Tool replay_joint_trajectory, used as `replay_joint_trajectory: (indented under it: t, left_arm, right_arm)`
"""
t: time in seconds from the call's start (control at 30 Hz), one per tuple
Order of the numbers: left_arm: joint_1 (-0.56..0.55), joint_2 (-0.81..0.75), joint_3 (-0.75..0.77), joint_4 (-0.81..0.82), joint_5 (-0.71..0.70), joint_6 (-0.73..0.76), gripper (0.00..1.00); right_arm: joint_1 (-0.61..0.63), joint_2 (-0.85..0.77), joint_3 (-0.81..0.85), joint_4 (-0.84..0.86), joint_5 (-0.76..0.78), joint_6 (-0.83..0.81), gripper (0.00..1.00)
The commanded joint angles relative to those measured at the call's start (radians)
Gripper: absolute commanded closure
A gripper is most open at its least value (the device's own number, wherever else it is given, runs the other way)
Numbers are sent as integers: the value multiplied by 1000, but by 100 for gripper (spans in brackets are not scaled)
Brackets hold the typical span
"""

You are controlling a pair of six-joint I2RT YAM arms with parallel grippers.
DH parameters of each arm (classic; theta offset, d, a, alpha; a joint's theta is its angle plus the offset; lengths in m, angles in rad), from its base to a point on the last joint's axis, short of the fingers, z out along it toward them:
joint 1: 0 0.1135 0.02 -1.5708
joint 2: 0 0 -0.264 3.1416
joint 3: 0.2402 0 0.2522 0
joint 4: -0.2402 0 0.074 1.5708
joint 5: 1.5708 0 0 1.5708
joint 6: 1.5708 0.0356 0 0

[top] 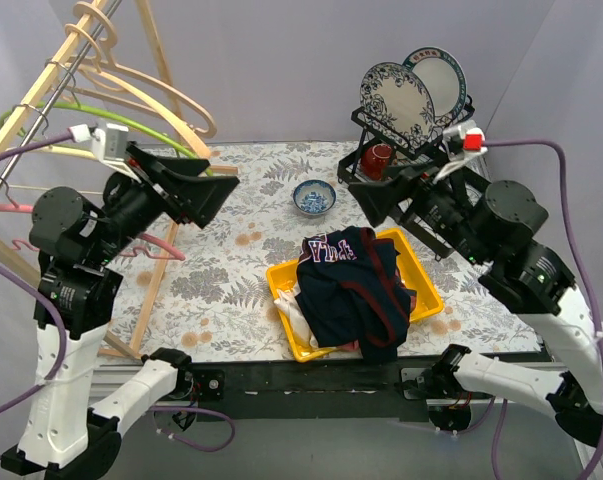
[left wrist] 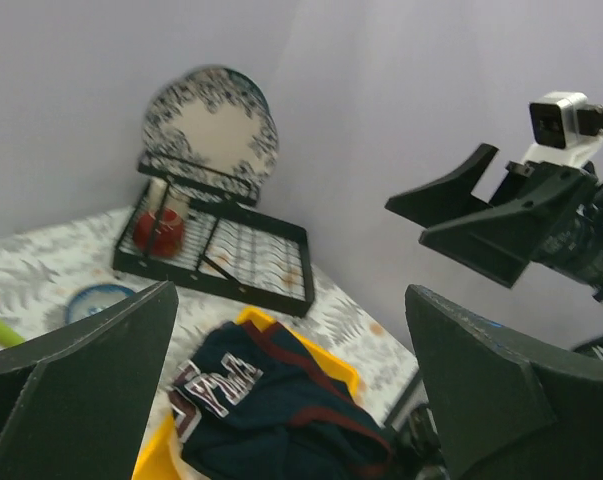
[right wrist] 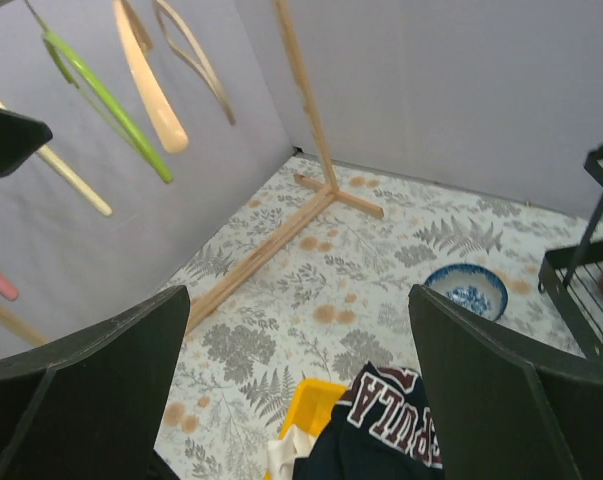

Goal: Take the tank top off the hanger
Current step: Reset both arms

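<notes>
L gripper point(top: 221, 195) and R gripper point(top: 366, 203) empty; tank top point(top: 356, 290) in yellow bin point(top: 277, 280).
Table point(top: 221, 290), near edge, centre-right: 1 tank top heaped in 1 bin, prob. the drop spot. Both jaw pairs fully apart, high above it, nothing to hold. Mid-table: 1 bowl point(top: 313, 197). Far right corner: 2 plates point(top: 401, 100), 1 red cup point(top: 378, 158). Far left: hangers point(right wrist: 101, 98) bare, no. unclear.
</notes>
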Motion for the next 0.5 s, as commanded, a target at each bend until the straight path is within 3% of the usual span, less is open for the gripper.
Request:
replay_joint_trajectory:
  t: [0.0,0.13,0.47]
  left_arm:
    - [1,-96,-98,113,203,-98,2]
    - [1,-129,-167,145,246,-148,2]
    - [1,-154,-176,142,220,-152,2]
  right_arm:
    - [-1,-90,-63,-136,59,97,1]
    - [-1,-204,-149,-110,31,113,2]
    - [-1,-225,-135,-136,10,126,1]
